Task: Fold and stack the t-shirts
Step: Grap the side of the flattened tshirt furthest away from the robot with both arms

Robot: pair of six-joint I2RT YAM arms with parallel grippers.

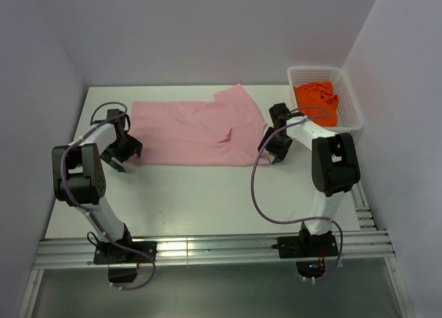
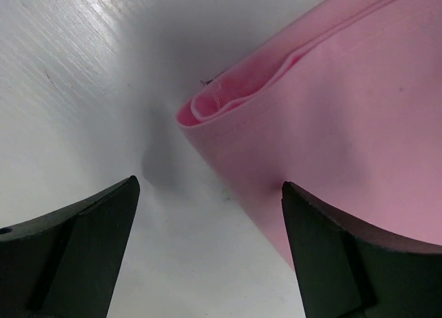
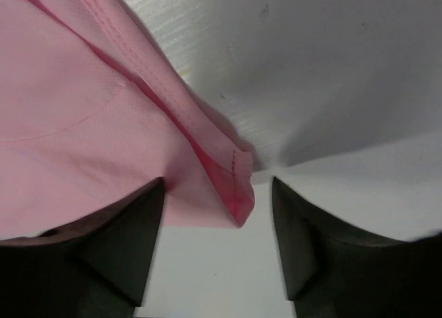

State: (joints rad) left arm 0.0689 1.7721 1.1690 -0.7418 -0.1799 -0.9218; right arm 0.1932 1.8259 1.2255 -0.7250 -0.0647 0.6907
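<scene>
No text, label, brand or number (not even a tag) is readable anywhere.

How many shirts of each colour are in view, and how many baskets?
Pink shirt: 1
Orange shirt: 1
Basket: 1
Total: 3

Matt cloth on a faintly sheened white board

Pink t-shirt [image 1: 197,131] of smooth, fine-woven matt cloth; orange t-shirt [image 1: 316,100] matt cloth too, in a white plastic mesh basket [image 1: 350,104]; finely ridged table [image 1: 207,193]; matt black plastic left gripper [image 2: 208,190]; shiny bare-metal rails [image 1: 221,247].
</scene>
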